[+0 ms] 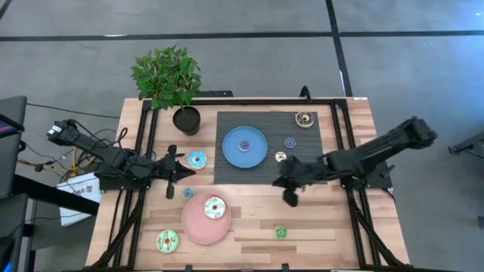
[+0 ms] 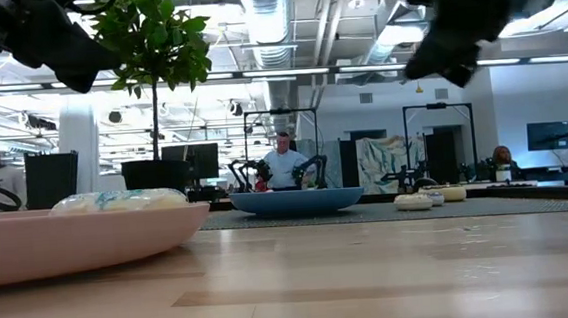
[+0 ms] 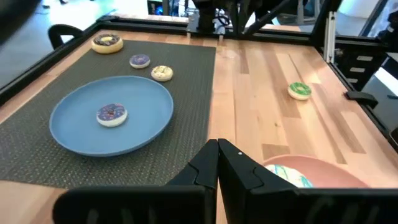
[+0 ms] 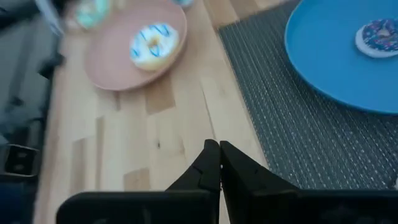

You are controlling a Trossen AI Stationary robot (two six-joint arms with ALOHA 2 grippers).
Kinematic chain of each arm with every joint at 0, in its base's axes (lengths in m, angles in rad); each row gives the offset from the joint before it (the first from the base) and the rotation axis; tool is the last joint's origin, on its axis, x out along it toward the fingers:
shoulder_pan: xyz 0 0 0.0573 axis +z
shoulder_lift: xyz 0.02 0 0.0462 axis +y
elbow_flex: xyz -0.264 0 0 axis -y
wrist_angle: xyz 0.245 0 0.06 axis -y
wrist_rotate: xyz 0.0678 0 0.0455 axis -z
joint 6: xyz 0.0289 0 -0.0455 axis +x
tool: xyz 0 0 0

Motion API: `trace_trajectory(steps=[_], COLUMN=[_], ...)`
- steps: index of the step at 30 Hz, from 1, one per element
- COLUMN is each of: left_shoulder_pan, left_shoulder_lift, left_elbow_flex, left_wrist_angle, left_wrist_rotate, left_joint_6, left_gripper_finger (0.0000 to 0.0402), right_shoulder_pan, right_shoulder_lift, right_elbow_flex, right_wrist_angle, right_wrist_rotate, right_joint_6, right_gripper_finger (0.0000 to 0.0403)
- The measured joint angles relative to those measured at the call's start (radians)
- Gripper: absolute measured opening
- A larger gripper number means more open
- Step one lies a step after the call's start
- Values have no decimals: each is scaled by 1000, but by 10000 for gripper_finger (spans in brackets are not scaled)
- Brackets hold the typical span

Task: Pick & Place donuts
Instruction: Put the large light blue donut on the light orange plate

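Left claw (image 1: 175, 168), fingers pressed together and empty, hangs over the counter's (image 1: 325, 234) left part, between the light-blue donut (image 1: 197, 159) just beside it and a small blue mini donut (image 1: 187, 193). Right claw (image 1: 287, 189), likewise closed on nothing, hovers at the dark mat's (image 1: 310, 151) near edge, close to the cream mini donut (image 1: 280, 157); bare wood lies open in front of it, down to the green mini donut (image 1: 280, 232).

The white donut (image 1: 214, 208) rests on the pink plate (image 1: 198, 224); the purple mini donut (image 1: 244, 145) sits centred on the blue plate (image 1: 253, 155). A green donut (image 1: 167, 242) lies at the counter's near-left corner, the dark brown donut (image 1: 304, 119) at the mat's far-right corner, a blue mini donut (image 1: 290, 142) nearby.

Only the low view shows a seated person (image 2: 284, 164) beyond the counter. A potted plant (image 1: 170, 79) stands at the far-left edge.
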Motion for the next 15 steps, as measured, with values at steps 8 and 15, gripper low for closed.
trace_trajectory(steps=[8,15], left_shoulder_pan=[0,0], left_shoulder_lift=[0,0], left_elbow_flex=[0,0], left_wrist_angle=[-2,-29], left_wrist_rotate=[-51,-98], left_joint_6=[3,8], left_gripper_finger=[0,0], right_shoulder_pan=[-17,-91], right_shoulder_lift=[-350,-461], right_elbow_flex=[-249,-263], right_wrist_angle=[41,-139], right_wrist_rotate=[-25,6], right_joint_6=[-250,-332], right_gripper_finger=[0,0])
